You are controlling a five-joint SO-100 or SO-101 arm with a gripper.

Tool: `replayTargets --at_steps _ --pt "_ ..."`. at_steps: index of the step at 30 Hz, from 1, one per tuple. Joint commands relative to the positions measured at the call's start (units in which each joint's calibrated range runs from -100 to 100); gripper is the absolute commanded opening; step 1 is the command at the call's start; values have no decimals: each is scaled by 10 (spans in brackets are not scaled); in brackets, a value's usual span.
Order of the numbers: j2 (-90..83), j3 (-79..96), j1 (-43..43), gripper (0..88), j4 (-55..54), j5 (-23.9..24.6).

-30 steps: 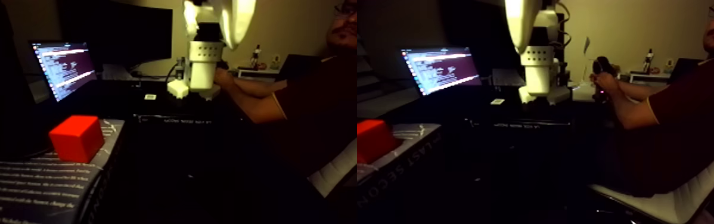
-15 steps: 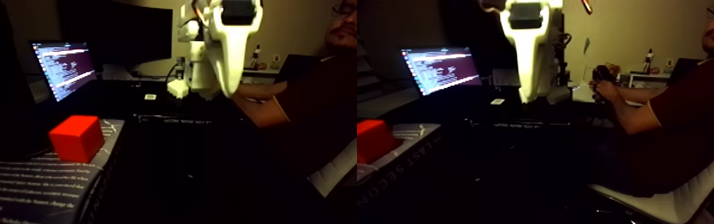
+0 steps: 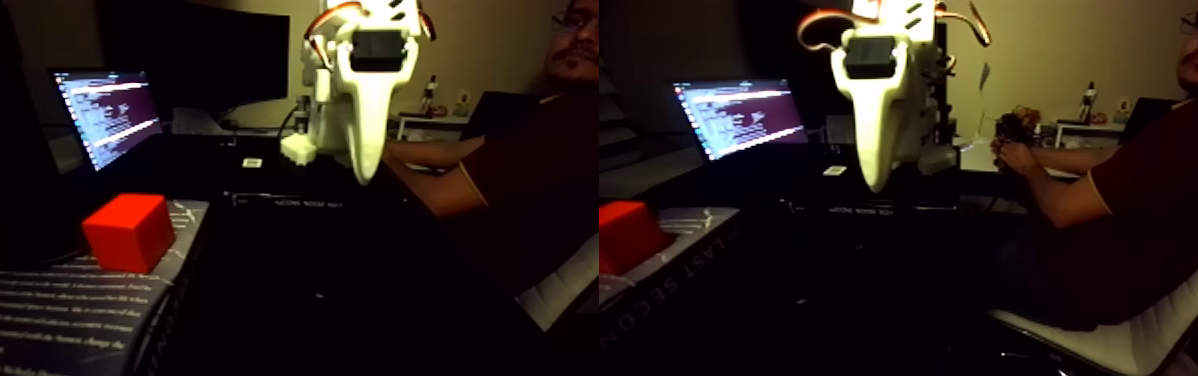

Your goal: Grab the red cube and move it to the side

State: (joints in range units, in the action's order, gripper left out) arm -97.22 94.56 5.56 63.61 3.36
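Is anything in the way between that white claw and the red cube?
No. In the fixed view the gripper hangs above and right of the red cube, which sits on a book; between them is bare dark space.

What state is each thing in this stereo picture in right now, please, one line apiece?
Red cube: upright, resting on a printed box, untouched.
Gripper: raised, pointing down, apart from the cube, holding nothing; open or shut cannot be told.
Printed box: lying flat, closed, bearing the cube.
Laptop: lid open, screen lit with lines of text.
Person's hand: closed around a dark handle.
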Motion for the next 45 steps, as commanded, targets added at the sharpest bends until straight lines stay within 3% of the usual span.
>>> replayTargets --at_steps 1,11,45 --pt "-13 6 -4 6 0 -13" --pt "-21 6 -4 6 13 -38" --pt "-19 5 -4 7 14 -38"
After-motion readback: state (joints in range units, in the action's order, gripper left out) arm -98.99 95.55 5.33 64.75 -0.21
